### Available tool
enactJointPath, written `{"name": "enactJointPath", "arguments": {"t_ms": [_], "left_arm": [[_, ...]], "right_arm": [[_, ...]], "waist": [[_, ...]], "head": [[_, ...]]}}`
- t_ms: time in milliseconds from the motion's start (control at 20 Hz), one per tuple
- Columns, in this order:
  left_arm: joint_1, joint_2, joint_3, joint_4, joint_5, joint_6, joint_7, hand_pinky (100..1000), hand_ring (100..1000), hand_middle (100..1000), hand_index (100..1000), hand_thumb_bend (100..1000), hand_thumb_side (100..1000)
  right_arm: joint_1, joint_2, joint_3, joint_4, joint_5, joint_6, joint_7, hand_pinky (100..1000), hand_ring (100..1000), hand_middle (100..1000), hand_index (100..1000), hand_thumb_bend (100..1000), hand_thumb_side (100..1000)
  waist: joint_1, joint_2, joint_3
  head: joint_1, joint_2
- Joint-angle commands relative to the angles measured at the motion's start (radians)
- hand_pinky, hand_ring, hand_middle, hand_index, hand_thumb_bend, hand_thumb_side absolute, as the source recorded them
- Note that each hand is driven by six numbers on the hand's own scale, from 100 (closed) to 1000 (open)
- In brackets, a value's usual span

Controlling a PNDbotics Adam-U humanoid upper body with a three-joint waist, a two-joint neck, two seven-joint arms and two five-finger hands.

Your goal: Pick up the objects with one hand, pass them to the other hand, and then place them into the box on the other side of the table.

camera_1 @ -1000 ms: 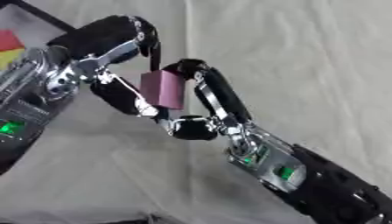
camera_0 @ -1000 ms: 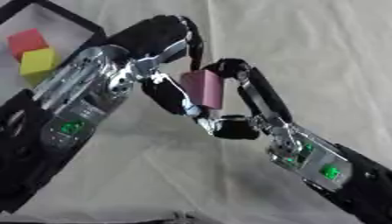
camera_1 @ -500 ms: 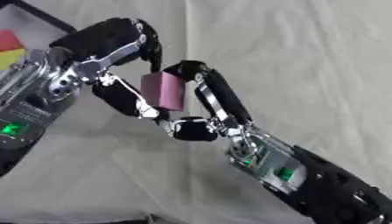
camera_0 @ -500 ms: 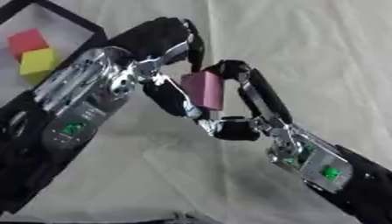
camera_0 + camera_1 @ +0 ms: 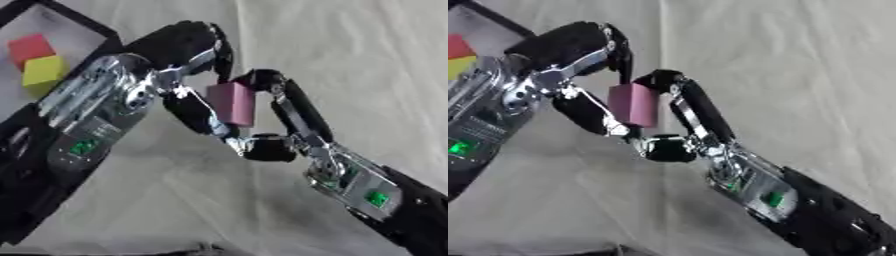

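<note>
You have one pink block (image 5: 233,103) held above the cloth-covered table (image 5: 367,65), pinched between your right hand (image 5: 289,117), curled from five o'clock, and your left hand (image 5: 188,75), curled from nine, while only the left eye view shows fully one red block (image 5: 31,47) and one yellow block (image 5: 44,71) in the box (image 5: 87,26) at ten.

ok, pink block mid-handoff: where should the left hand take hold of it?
On the pink block's left face, coming in from the left. The right hand covers its right side and lower end with curled fingers, and the block stands nearly upright, so the left hand has only the left face free.
</note>
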Motion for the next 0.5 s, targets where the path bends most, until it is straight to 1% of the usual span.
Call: {"name": "enactJointPath", "arguments": {"t_ms": [50,100,200,400,450,500], "left_arm": [[-0.008,0.04,0.007,0.012,-0.027,0.0,-0.023,749,607,543,542,476,100],[-0.008,0.041,0.007,0.009,-0.027,0.0,-0.03,749,607,538,537,463,100],[-0.008,0.041,0.009,0.006,-0.027,0.002,-0.038,747,602,525,502,401,100],[-0.007,0.041,0.01,0.005,-0.024,0.011,-0.037,746,598,517,465,375,100],[-0.007,0.041,0.009,0.005,-0.023,0.012,-0.037,747,597,516,458,382,100],[-0.007,0.041,0.009,0.005,-0.021,0.014,-0.036,747,597,516,458,384,100]], "right_arm": [[-0.008,0.0,0.002,-0.042,0.007,-0.012,0.003,718,690,531,509,194,100],[-0.008,-0.001,0.002,-0.042,0.007,-0.012,0.003,718,690,532,510,200,100],[-0.007,-0.001,0.002,-0.042,0.008,-0.011,0.003,716,693,534,515,249,100],[-0.006,-0.001,0.003,-0.042,0.01,-0.01,0.005,720,697,539,521,334,100],[-0.006,-0.001,0.003,-0.042,0.012,-0.011,0.006,720,700,542,525,376,100],[-0.005,-0.001,0.003,-0.042,0.015,-0.011,0.007,720,701,542,525,379,100]], "waist": [[0.001,-0.016,0.001],[0.001,-0.016,0.001],[0.001,-0.016,0.0],[0.001,-0.016,0.0],[0.001,-0.016,0.0],[0.001,-0.016,0.0]], "head": [[-0.002,-0.002],[-0.002,-0.002],[-0.002,-0.002],[-0.004,-0.002],[-0.004,-0.002],[-0.004,-0.002]]}}
